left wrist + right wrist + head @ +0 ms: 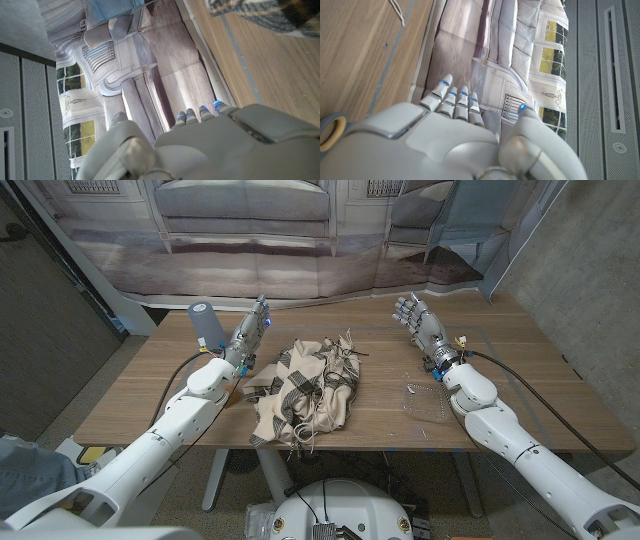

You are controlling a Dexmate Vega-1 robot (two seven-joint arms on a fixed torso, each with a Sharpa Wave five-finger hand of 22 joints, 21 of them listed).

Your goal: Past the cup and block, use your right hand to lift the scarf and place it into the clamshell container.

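Observation:
A beige scarf (305, 390) with dark plaid stripes lies crumpled in the middle of the wooden table (500, 350). A clear clamshell container (428, 402) sits to its right, beside my right forearm. My right hand (420, 320) is raised over the far right of the table with fingers spread, holding nothing. My left hand (250, 330) stands near the table's far edge, left of the scarf, fingers extended and empty. A blue-grey cup (205, 325) stands just left of it. In the left wrist view, the scarf's edge (265, 15) lies beyond my left hand (200, 145).
A printed backdrop of sofas (300, 230) hangs behind the table's far edge. In the right wrist view, a thread of scarf fringe (397, 12) lies on the wood past my right hand (455, 135). Bare wood stretches between scarf and container.

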